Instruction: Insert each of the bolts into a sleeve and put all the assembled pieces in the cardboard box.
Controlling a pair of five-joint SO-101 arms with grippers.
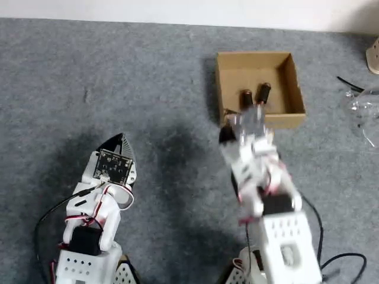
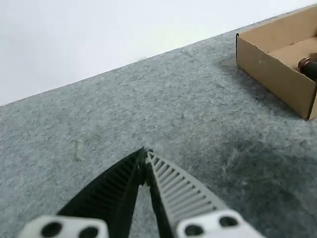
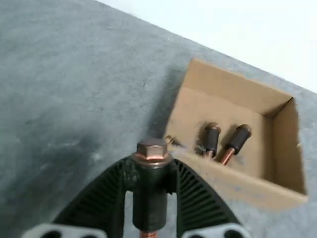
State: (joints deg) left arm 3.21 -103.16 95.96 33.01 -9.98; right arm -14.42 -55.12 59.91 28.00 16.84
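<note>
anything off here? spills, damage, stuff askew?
Nothing stands out. Two pieces lie inside the box, which looks intact. The right pincer grips a third piece by the box's near wall. The left pincer is shut and empty over the mat.

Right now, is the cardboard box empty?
No, two sleeved bolts lie side by side on the floor of the cardboard box.

Grey felt mat (image 1: 148, 77), clear plastic (image 1: 362, 102) at its edge.
</note>
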